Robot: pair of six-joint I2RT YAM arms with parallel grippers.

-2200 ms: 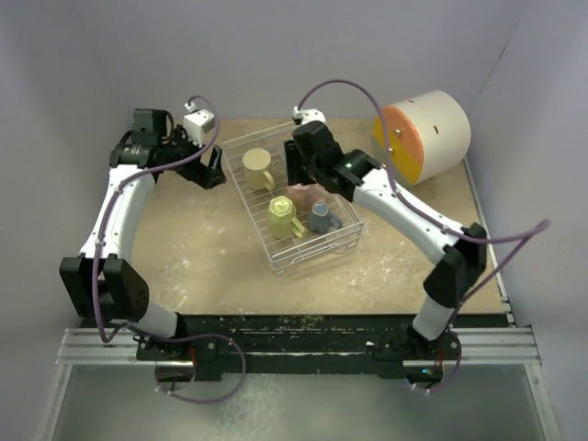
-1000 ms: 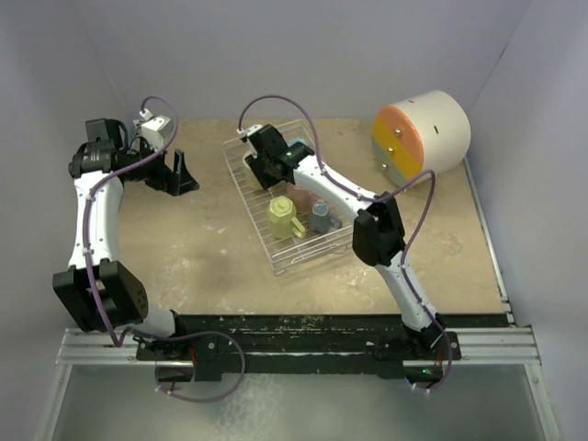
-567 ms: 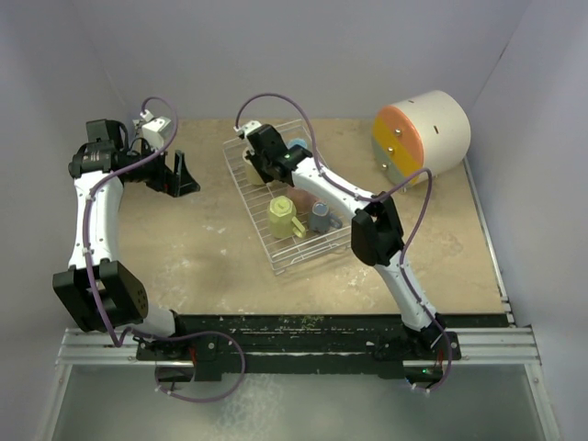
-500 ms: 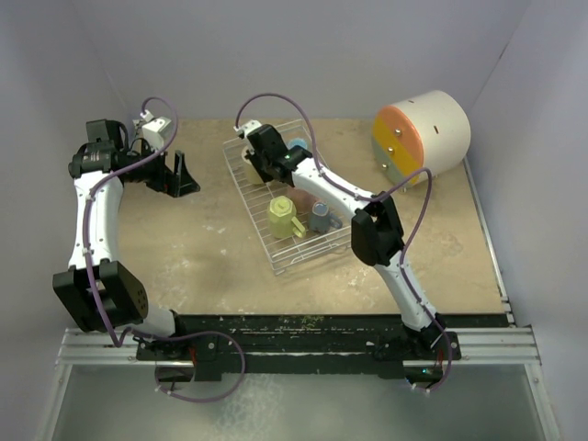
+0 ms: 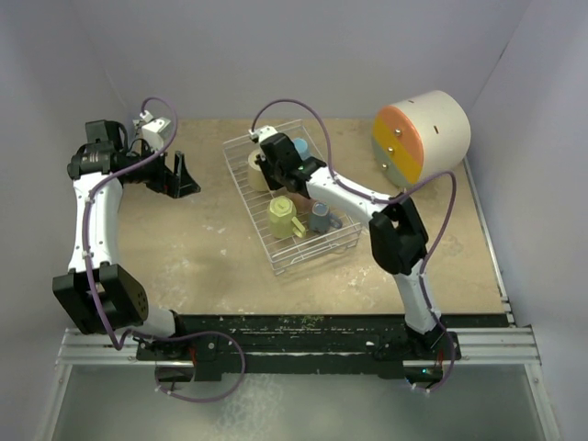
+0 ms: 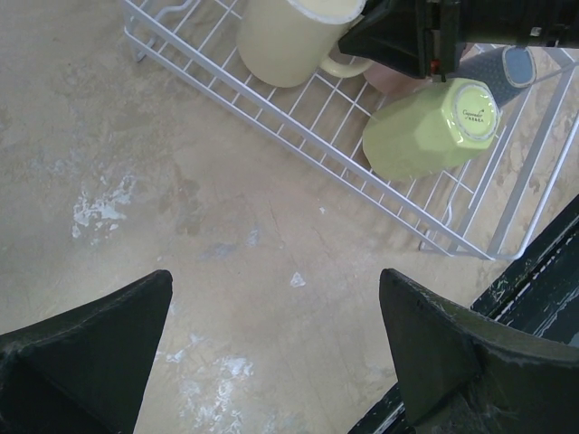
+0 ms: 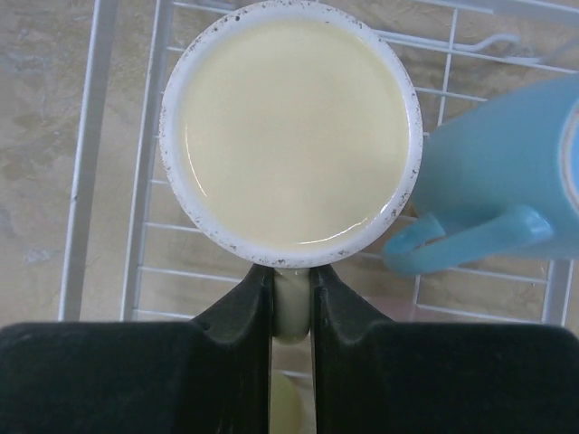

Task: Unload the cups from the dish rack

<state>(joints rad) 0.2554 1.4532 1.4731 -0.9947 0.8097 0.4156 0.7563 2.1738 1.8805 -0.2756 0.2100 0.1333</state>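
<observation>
The dish rack (image 5: 308, 258) stands mid-table, with a cream-yellow cup (image 5: 258, 168) upside down in its far left corner. My right gripper (image 7: 291, 280) is shut on that cup's handle; the cup's base (image 7: 289, 136) faces the camera. A light blue cup (image 7: 507, 172) stands upside down just right of it. The lime green cup (image 5: 282, 218) and the grey-blue cup (image 5: 320, 217) sit nearer the front of the rack. Most of the pink cup is hidden under the right arm. My left gripper (image 5: 179, 175) hangs open over bare table to the left of the rack (image 6: 271, 104), with nothing between its fingers.
A round cream-and-orange drawer unit (image 5: 423, 135) stands at the back right. Pale walls close in the table on three sides. The table's dark front edge (image 6: 543, 262) runs just past the rack's near corner.
The right gripper's jaws have closed on the cream-yellow cup's handle, and the right arm's elbow has swung to the left. The left arm has moved a little to the left.
</observation>
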